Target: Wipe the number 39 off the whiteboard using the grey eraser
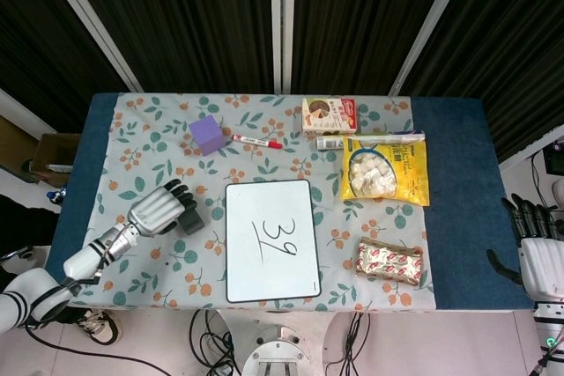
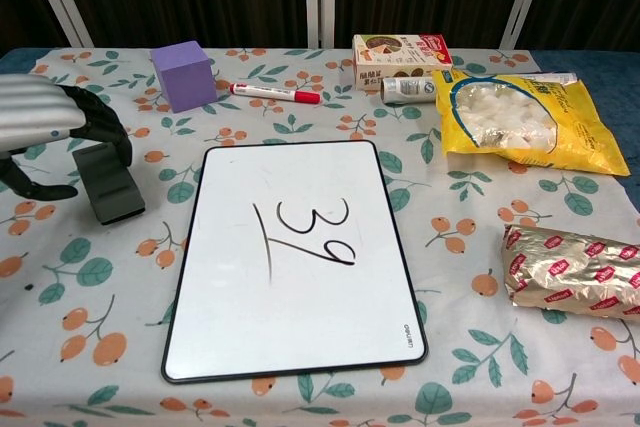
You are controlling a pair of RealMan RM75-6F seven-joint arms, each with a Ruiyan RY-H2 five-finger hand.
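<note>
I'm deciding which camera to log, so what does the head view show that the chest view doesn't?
Only the head view shows the right hand, open beside the table's right edge, the left forearm, the blue table margins and the floor. Only the chest view gives a low, close look at the left hand curved over the grey eraser, though whether it grips is unclear. Both show the whiteboard with the 39 unwiped, the purple cube, the red marker and the snack packets.

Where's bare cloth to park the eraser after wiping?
Free: the strip between the whiteboard and the foil packet, and the near-left corner below the eraser. Crowded: the far right, where the box, tube and yellow bag bunch together.
</note>
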